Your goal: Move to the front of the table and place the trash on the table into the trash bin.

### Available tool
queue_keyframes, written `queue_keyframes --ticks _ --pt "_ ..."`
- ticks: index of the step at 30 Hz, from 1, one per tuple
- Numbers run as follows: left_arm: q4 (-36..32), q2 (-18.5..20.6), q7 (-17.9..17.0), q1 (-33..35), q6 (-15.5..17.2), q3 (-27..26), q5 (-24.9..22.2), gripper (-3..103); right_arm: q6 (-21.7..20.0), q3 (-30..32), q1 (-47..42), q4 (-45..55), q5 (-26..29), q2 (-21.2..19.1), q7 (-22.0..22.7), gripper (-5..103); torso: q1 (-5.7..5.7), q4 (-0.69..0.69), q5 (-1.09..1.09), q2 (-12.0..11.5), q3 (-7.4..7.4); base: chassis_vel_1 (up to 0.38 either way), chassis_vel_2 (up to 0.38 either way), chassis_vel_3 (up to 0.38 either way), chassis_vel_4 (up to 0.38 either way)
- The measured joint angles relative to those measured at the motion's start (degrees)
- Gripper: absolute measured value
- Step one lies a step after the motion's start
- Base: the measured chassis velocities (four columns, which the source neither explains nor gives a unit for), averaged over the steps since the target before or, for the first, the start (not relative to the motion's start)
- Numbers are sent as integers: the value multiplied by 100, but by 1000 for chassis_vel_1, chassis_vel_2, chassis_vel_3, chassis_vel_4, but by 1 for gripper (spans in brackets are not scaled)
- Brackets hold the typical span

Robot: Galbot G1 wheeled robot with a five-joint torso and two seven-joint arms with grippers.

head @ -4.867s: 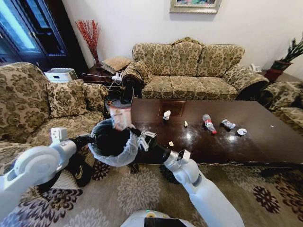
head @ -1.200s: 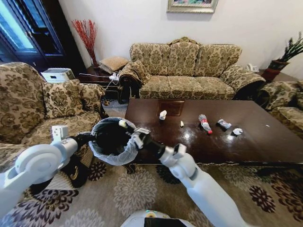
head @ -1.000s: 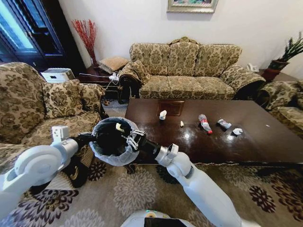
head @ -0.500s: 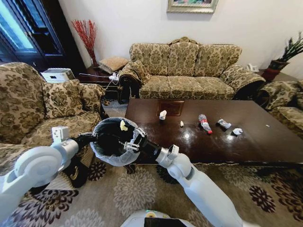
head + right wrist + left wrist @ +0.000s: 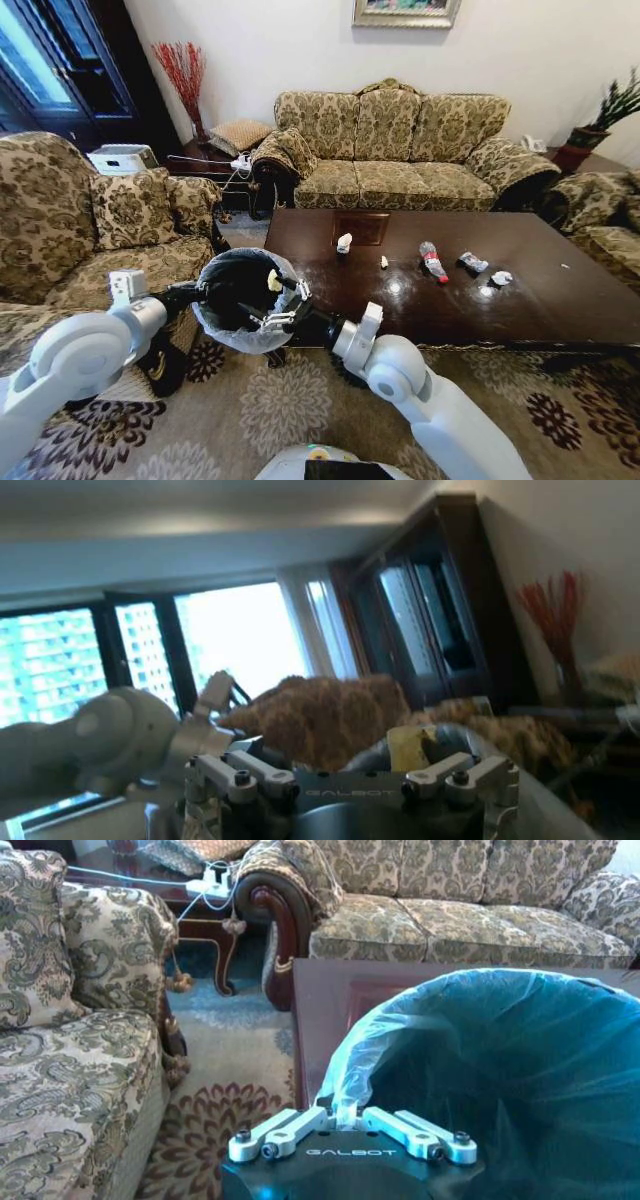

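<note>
The left gripper is closed on the rim of the round black trash bin with its translucent whitish bag liner, pinching liner and rim together. This hold keeps the bin raised beside the near left corner of the large glossy dark brown wooden table, within reach of the other arm.

The right gripper sits at the bin's table-side rim, with its fingers spread apart. A small pale yellow scrap lies just beyond the fingertips, over the bin's mouth; whether the fingers touch it cannot be told. In the right wrist view the same scrap appears between the separated fingers. The position suggests a release into the bin.

Trash remaining on the table: a small white paper wad, a tiny pale scrap, a clear plastic bottle with a red label, a silvery wrapper and a crumpled white paper. These lie well apart from the bin, so the task is judged incomplete.
</note>
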Motion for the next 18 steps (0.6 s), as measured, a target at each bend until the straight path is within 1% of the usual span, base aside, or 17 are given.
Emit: queue_keyframes --ticks 1,2,3,4,5,6,7,8,9,10,11,12,13,14,16,17,18 --pt "-8 -6 5 7 0 -1 5 0 392 29 5 -119 -307 0 -318 100 0 0 0 0 0 0 0 0 0" --pt "-19 -14 9 13 0 -3 9 0 736 67 11 -258 -750 0 -604 100 -1 0 0 0 0 0 0 0 0" --pt "-28 -20 10 18 0 -5 14 0 826 121 14 -315 -990 -1 -791 100 -1 0 0 0 0 0 0 0 0" --pt "-28 -20 10 18 0 -5 14 0 826 121 14 -315 -990 -1 -791 100 -1 0 0 0 0 0 0 0 0" --pt "-43 -34 11 30 0 -7 30 0 736 140 1 -314 -1086 -41 -908 100 0 1 -1 0 0 0 0 0 0" --pt "-57 -46 13 35 0 -10 52 0 551 124 -15 -249 -1367 -65 -777 100 0 1 -4 0 0 0 0 0 0" --pt "-57 -46 13 35 0 -10 52 0 551 124 -15 -249 -1367 -65 -777 100 0 1 -4 0 0 0 0 0 0" --pt "-69 -53 20 40 0 -12 77 0 455 145 -22 -227 -1447 -70 -856 100 0 0 -3 0 0 0 0 0 0" --pt "-81 -63 23 47 0 -16 93 0 449 145 -30 -212 -1593 -72 -868 100 0 0 -2 0 0 0 0 0 0" --pt "-110 -73 29 53 0 -22 109 0 510 162 -36 -208 -1946 -69 -946 100 0 0 -1 0 0 0 0 0 0" --pt "-110 -73 29 53 0 -22 109 0 510 162 -36 -208 -1946 -69 -946 100 0 0 -1 0 0 0 0 0 0" --pt "-132 -84 31 61 1 -26 121 0 706 186 -30 -226 -2222 -65 -1058 100 -1 0 -1 0 0 0 0 0 0" --pt "-143 -91 31 66 2 -28 128 0 859 193 -26 -236 -2504 -65 -1071 100 -1 0 -1 0 0 0 0 0 0" --pt "-153 -101 31 69 7 -30 146 0 1077 233 0 -236 -2702 -74 -1288 100 0 0 -2 0 0 0 0 0 0" --pt "-164 -119 31 73 10 -33 164 0 1118 200 5 -180 -2688 -107 -1219 100 0 1 -2 0 0 0 0 0 0" --pt "-173 -134 31 76 12 -34 172 0 911 137 -14 -54 -2495 -135 -989 100 0 1 -2 0 0 0 0 0 0" --pt "-173 -134 31 76 12 -34 172 0 911 137 -14 -54 -2495 -135 -989 100 0 1 -2 0 0 0 0 0 0"
